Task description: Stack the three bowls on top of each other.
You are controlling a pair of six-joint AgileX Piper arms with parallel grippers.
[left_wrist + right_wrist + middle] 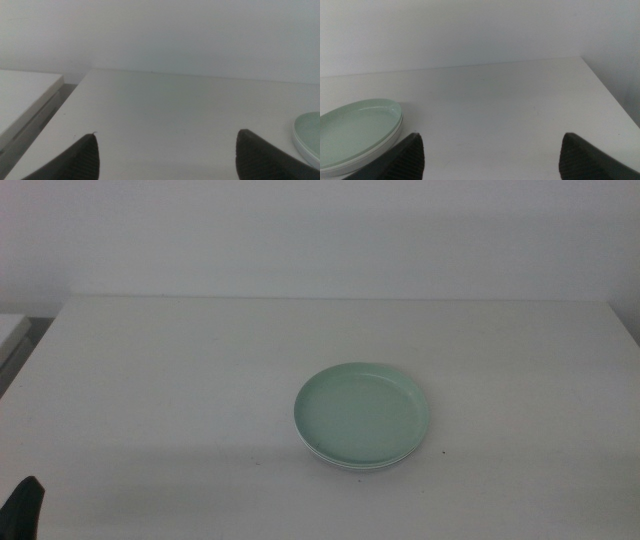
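Note:
The pale mint green bowl (362, 412) lies on top of a stack near the middle of the white table (180, 380). Pale rims of the bowls beneath it (345, 464) peek out at the stack's near edge; I cannot tell their colours apart. The stack (357, 131) also shows in the right wrist view, and its edge (309, 136) in the left wrist view. My left gripper (167, 157) is open with nothing between its jaws; its tip (22, 508) shows at the middle view's bottom left corner. My right gripper (492, 156) is open and empty, out of the middle view.
A white wall (320, 230) rises behind the table's far edge. A lower white surface (22, 97) stands beside the table's left edge, across a dark gap. The table's right edge (610, 95) shows in the right wrist view.

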